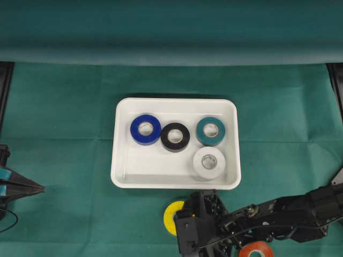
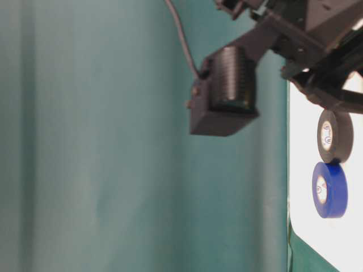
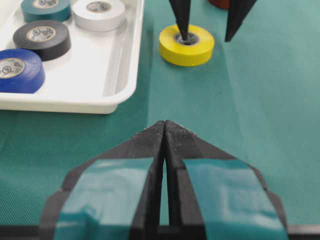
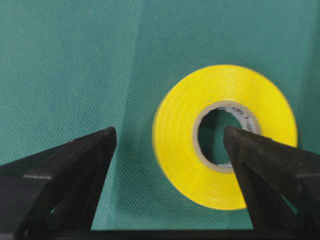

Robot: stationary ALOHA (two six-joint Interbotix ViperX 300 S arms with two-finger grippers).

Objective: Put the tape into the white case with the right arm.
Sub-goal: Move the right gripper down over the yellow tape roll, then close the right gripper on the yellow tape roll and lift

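Down by the near edge of the green cloth (image 1: 64, 160), just outside the white case (image 1: 122, 176), the right gripper (image 3: 207, 32) stands spread, one finger inside the yellow tape (image 3: 186, 46)'s core; the left gripper (image 3: 165, 131) is clenched.

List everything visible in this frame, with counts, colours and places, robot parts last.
white case: one, white, centre of the cloth.
tape rolls in the case: four; blue, black, teal, white.
yellow tape: one, on the cloth beside the case.
orange tape: one, at the near edge.
green cloth: one, covering the table.
left gripper: fingers shut, blue strips.
right gripper: fingers open, one in the yellow roll's hole, one outside.
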